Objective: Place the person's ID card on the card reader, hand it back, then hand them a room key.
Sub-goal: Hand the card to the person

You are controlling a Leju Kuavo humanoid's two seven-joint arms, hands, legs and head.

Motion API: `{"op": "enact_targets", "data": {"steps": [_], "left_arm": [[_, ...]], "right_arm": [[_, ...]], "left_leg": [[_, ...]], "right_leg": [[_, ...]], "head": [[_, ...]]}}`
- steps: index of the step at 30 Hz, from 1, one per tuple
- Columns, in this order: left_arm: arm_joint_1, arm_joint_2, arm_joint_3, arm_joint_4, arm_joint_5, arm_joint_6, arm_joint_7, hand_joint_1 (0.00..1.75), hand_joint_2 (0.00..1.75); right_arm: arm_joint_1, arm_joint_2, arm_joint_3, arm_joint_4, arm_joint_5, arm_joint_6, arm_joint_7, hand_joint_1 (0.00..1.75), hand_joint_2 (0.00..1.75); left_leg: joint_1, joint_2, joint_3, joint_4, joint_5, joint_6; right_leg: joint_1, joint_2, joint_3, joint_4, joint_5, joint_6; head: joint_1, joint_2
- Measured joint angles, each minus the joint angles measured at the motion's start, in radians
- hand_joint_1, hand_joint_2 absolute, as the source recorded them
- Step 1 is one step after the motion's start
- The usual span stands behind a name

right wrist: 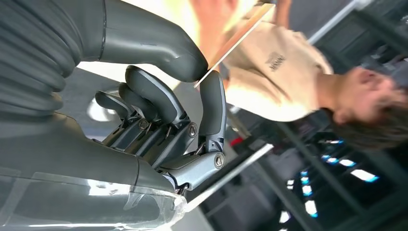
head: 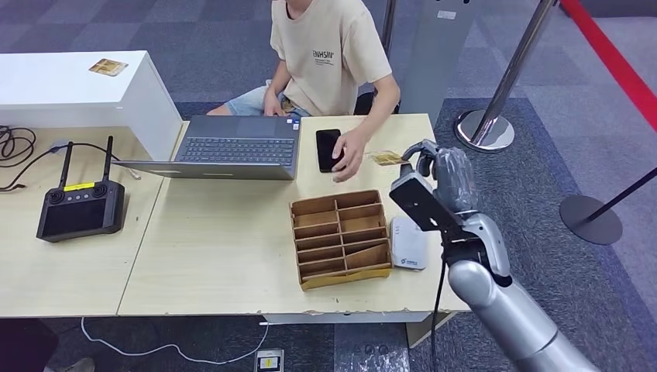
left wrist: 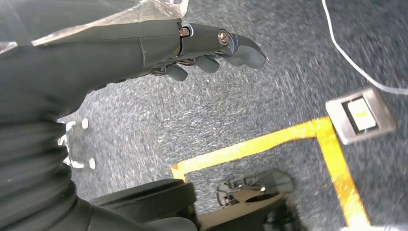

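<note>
One ID card (head: 385, 158) is pinched between the thumb and a finger of the right robot hand (head: 440, 172), held above the far right part of the counter (head: 217, 256); in the right wrist view the card (right wrist: 235, 36) shows edge-on, clamped at its near end. The person's hand (head: 351, 153) lies on the counter just beside the card's other end; whether it touches the card cannot be told. Under that hand lies one black phone (head: 328, 149). One white card reader (head: 408, 243) lies flat beside one wooden compartment tray (head: 340, 239), below the raised hand. Further left stand one open laptop (head: 232, 146) and one black remote controller (head: 80, 208) with two antennas. The left robot hand (left wrist: 202, 45) hangs over the carpeted floor (left wrist: 269, 101), holding nothing, fingers open and extended.
</note>
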Motion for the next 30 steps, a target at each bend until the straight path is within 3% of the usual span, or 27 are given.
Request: {"op": "enact_targets", "data": {"steps": [5,14,21,30], "left_arm": [[-0.004,-0.029,0.002,-0.001,0.003,0.024,-0.002,0.0,1.75],[-0.029,-0.031,0.001,-0.001,-0.023,-0.012,0.014,0.0,1.75],[-0.046,-0.024,0.001,-0.001,-0.025,-0.033,0.002,0.0,1.75],[-0.04,-0.011,0.001,0.0,-0.033,-0.042,-0.005,0.0,1.75]], "right_arm": [[-0.148,0.016,0.033,0.031,0.048,0.081,0.027,1.75,1.75],[-0.339,0.039,0.148,0.184,0.273,0.228,0.097,1.75,1.75],[-0.38,0.069,0.248,0.305,0.44,0.305,0.096,1.75,1.75],[-0.397,0.075,0.316,0.365,0.519,0.349,0.1,1.75,1.75]], "left_leg": [[0.0,-0.001,0.0,0.0,0.0,0.0],[0.0,-0.001,-0.001,0.0,0.0,0.0],[0.001,-0.002,-0.002,0.0,0.0,0.0],[0.001,-0.002,-0.002,0.0,0.0,0.0]], "right_leg": [[0.0,0.0,0.0,0.0,0.0,0.0],[0.0,-0.001,-0.001,0.0,0.0,0.0],[0.0,-0.001,-0.002,0.001,0.0,0.0],[0.0,-0.001,-0.002,0.001,0.0,0.0]], "head": [[0.0,0.0],[0.0,0.0],[0.0,0.0],[0.0,0.0]]}}
